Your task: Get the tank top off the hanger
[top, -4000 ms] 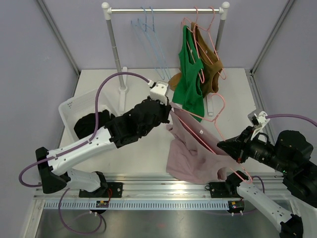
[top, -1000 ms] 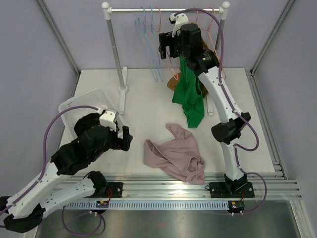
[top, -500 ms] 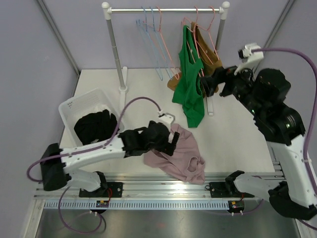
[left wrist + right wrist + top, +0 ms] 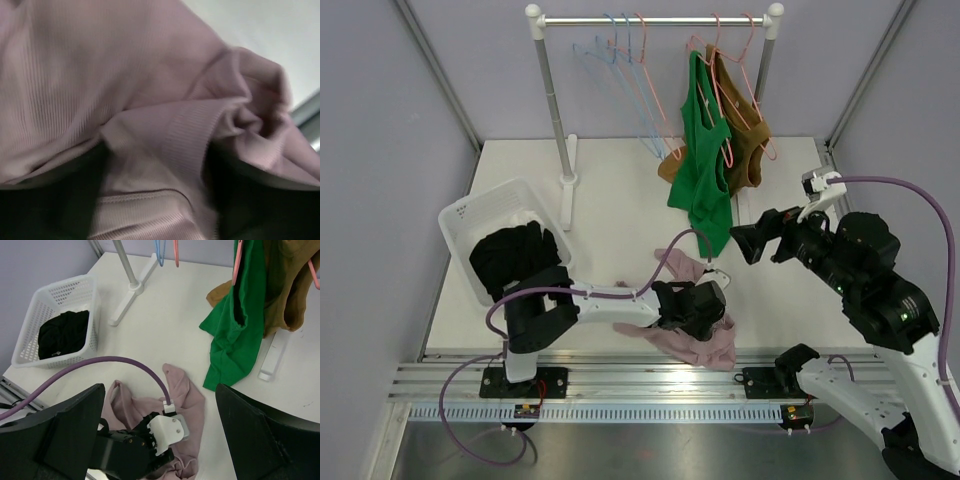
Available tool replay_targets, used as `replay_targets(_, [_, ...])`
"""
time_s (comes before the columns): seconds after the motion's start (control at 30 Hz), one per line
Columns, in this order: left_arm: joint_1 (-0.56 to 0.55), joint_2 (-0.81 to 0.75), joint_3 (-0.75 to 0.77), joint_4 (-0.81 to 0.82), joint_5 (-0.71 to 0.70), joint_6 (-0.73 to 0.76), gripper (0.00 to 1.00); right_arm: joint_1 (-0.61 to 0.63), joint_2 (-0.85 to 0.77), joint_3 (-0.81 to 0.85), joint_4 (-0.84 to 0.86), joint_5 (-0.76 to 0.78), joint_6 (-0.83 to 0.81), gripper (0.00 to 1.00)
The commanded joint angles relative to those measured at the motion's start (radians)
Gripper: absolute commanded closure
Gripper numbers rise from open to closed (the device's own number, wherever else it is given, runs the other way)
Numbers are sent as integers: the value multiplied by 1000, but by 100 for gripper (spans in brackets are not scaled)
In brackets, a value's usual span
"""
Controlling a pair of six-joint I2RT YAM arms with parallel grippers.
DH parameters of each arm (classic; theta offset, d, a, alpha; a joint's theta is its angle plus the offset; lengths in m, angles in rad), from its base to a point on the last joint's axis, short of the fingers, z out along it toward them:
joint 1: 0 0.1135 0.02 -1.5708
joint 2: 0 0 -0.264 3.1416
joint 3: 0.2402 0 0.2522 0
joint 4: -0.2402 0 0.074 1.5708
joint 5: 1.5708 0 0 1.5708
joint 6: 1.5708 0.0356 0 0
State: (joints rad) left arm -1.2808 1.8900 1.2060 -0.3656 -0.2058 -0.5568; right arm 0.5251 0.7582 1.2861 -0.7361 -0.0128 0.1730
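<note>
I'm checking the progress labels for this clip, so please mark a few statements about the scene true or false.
1. The pale pink ribbed tank top lies crumpled on the white table, off any hanger. True.
2. The green tank top sits in the white plastic basket. False: it hangs from the metal rail; the basket holds a black garment.
3. The right end effector grips the green tank top. False: it is open, empty and apart from it.
4. The left end effector is down on the pale pink ribbed tank top. True.
</note>
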Motion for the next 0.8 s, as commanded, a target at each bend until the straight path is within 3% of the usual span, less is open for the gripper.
replay_targets(0.0, [3,46,6,42,37,-29,53,-2,-62,12,20,-35,16,1])
replay_targets(0.03, [3,43,3,40,31,-31,74,-4,-68,12,20,-35,17,1])
replay_targets(0.1, [3,3,-2,10,-10,-40,100,-4,-82,9,23,-32,19,0])
replay_targets(0.37, [63,-373,-5,-217,-302,-29,100,-4,-92,-8,24,-16,16,0])
replay_targets(0.53, [216,-610,47,-327,-366,18,100,-4,-86,-22,38,-12,11,1])
replay_targets(0.77, [467,-785,233,-539,-431,115,100,-4,-65,-14,63,-12,6,1])
